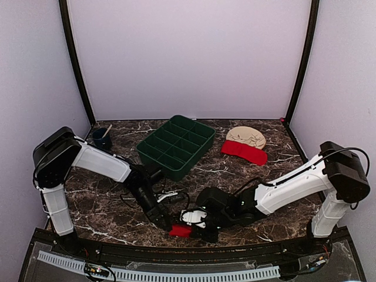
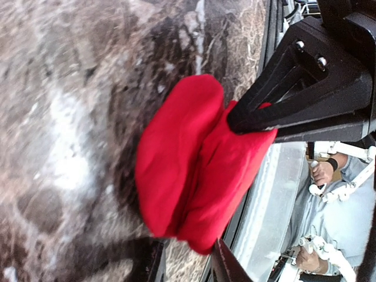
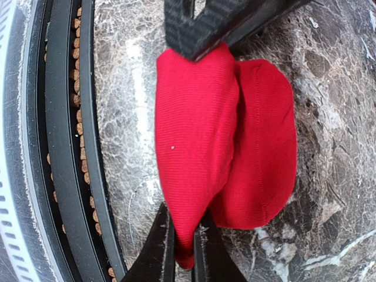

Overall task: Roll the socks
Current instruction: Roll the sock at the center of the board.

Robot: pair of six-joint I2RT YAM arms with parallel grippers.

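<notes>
Socks (image 1: 180, 230) are seen bundled into a thick red wad at the near edge of the worktop (image 1: 100, 205), between both arms and well apart from the green compartment tray (image 1: 176, 147); rolling is judged mostly done, since two lobes are shown rather than one tight roll; tightening, tucking and release are judged left; left claw (image 2: 225, 185) is partly open at the wad, one finger pressed into the crease; right claw (image 3: 188, 144) is clenched on the outer layer, end to end; both arms are stretched low and inward, wrists nearly meeting.
</notes>
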